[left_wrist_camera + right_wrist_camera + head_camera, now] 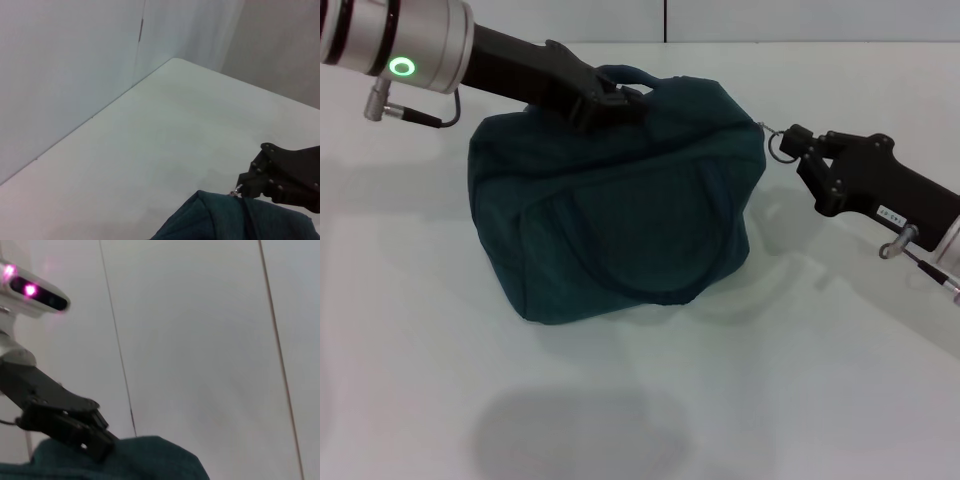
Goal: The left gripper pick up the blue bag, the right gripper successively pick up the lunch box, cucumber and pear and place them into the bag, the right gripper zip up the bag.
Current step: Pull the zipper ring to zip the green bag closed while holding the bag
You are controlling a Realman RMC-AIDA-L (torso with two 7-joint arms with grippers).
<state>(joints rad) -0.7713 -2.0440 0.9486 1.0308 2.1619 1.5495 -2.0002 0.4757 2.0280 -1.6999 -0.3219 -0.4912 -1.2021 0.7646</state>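
Note:
The blue bag (620, 220) stands bulging in the middle of the white table, and its top looks closed. My left gripper (610, 100) comes in from the upper left and is shut on the cloth of the bag's top, in front of one handle (628, 72). My right gripper (792, 146) is at the bag's right end, shut on the metal ring of the zipper pull (779, 146). The left wrist view shows that right gripper (245, 185) at the zipper pull (235, 190), on the bag's corner (220, 220). The lunch box, cucumber and pear are out of view.
The white table (820, 400) spreads around the bag, with a pale wall (60, 75) along its far edge. The bag's second handle (620, 285) lies flat against its front side. No other loose objects show.

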